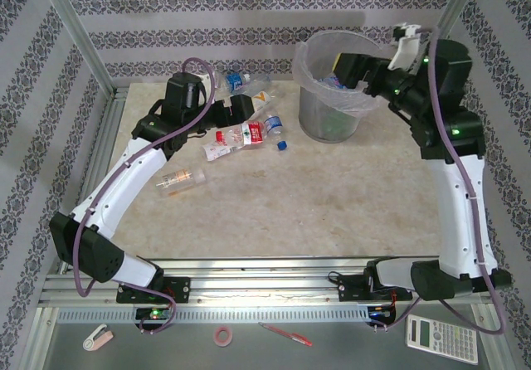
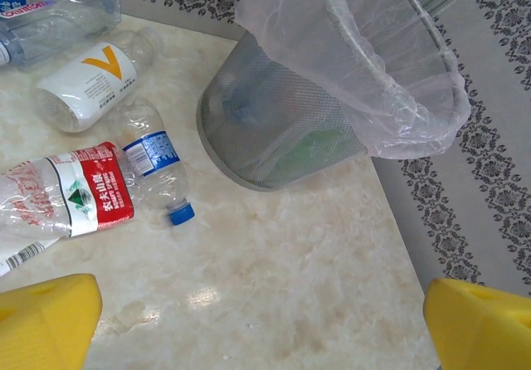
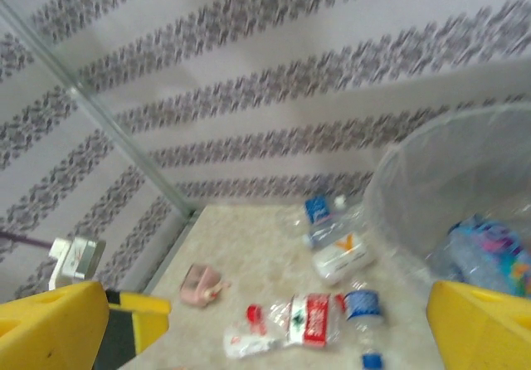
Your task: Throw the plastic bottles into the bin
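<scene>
At least 5 bottles [image 1: 236, 137] are left on the table [image 1: 332, 212]. A red bottle [image 2: 79, 200] and a small blue bottle [image 2: 153, 158] lie just ahead of the left gripper [image 2: 261, 324], whose fingers are spread and empty. A few bottles seem to be already binned, though the view is blurred. The bin [image 1: 328, 104] sits under the right gripper [image 1: 342, 70], which is likewise spread with nothing held.
</scene>
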`<state>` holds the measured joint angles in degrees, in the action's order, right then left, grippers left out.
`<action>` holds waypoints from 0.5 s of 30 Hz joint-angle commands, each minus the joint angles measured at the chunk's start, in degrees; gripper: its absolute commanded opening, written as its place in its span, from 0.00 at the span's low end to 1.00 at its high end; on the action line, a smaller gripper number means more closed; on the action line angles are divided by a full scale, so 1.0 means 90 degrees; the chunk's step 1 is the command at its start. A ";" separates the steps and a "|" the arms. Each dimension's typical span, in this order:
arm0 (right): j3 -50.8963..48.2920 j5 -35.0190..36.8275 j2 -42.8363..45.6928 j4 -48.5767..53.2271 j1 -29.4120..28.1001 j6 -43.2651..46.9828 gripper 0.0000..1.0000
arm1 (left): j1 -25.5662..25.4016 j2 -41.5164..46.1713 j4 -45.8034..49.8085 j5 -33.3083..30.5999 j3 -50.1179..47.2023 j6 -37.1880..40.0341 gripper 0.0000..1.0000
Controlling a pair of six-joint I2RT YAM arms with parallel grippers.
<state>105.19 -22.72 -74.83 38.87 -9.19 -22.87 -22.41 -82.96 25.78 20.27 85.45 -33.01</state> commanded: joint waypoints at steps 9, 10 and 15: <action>-0.1661 0.0361 -0.0911 0.0230 -0.1173 -0.0044 0.97 | 0.0039 0.0521 0.0187 -0.0232 -0.0080 0.0128 1.00; -0.1720 0.0404 -0.1003 0.0190 -0.1249 0.0002 0.97 | 0.0036 0.0539 0.0209 -0.0259 -0.0088 0.0132 1.00; -0.1961 0.0634 -0.1532 -0.0006 -0.1531 0.0185 0.96 | 0.0039 0.0695 0.0237 -0.0372 -0.0152 0.0151 1.00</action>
<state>87.90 -19.53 -87.00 40.45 -22.09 -23.09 -22.41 -78.70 26.70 18.33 84.95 -32.97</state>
